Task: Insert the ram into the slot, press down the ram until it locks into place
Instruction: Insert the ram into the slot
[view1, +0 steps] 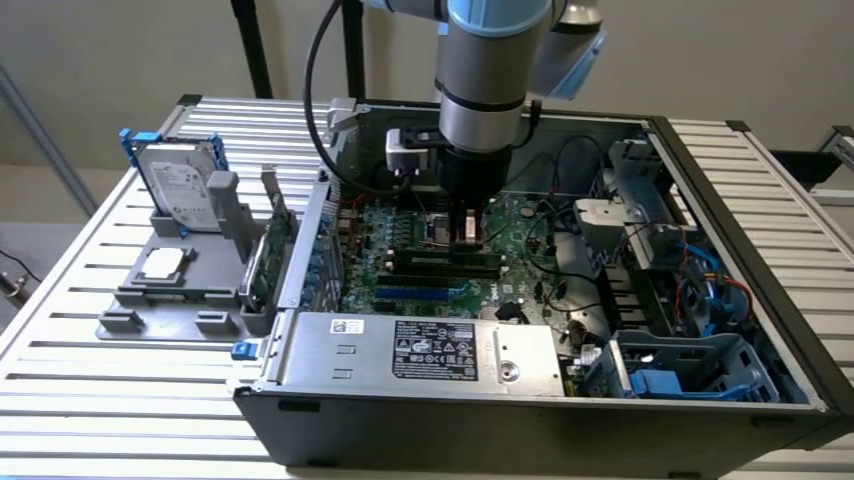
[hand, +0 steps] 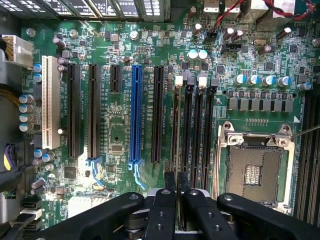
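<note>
My gripper (view1: 467, 238) hangs low over the green motherboard (hand: 120, 135) inside the open computer case. Its two black fingers (hand: 169, 192) stand close together with only a narrow gap. The ram (hand: 175, 150) is seen edge-on as a thin dark strip running out from that gap. It lies in line with the outermost of the black memory slots (hand: 198, 130), the one nearest the long black expansion slot. In the exterior view the ram (view1: 447, 259) is a long dark bar right under the fingertips. I cannot tell how deep it sits in the slot.
The bare processor socket (hand: 255, 170) lies beside the memory slots. On their other side are a blue expansion slot (hand: 135, 115) and a white one (hand: 50, 100). Case walls, a silver power supply (view1: 427, 345), cables and drive cages (view1: 667, 300) surround the board. Outside the case stands a grey rack with a hard drive (view1: 180, 190).
</note>
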